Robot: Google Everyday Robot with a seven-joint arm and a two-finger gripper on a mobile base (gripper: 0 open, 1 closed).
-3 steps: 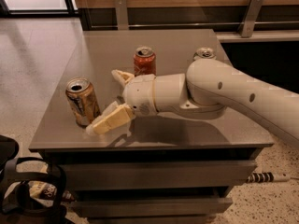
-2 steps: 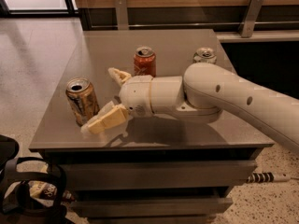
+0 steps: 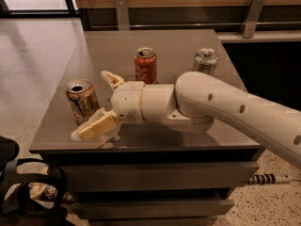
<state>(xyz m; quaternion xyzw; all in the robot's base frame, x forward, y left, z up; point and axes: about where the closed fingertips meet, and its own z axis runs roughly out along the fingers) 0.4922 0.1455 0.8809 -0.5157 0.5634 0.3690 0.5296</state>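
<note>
My gripper (image 3: 93,104) is low over the grey table (image 3: 183,41), at its front left, and is open. One cream finger (image 3: 111,78) points up behind, and the other finger (image 3: 98,125) lies near the table's front edge. A brown opened can (image 3: 81,100) stands upright just left of the fingers, at the mouth of the gap between them and partly inside it. A red soda can (image 3: 145,65) stands behind the gripper's wrist. A silver can (image 3: 205,60) stands farther right, behind the white arm (image 3: 225,107).
The table stands on a dark cabinet with drawers (image 3: 150,182). A wood-panelled wall with metal brackets (image 3: 251,13) runs behind it. A black bag with straps (image 3: 23,192) lies on the floor at lower left. A tiled floor (image 3: 33,51) opens to the left.
The arm has slid left, bringing the spread fingers closer around the brown can. The silver can shows more fully behind the arm. The cans have not moved.
</note>
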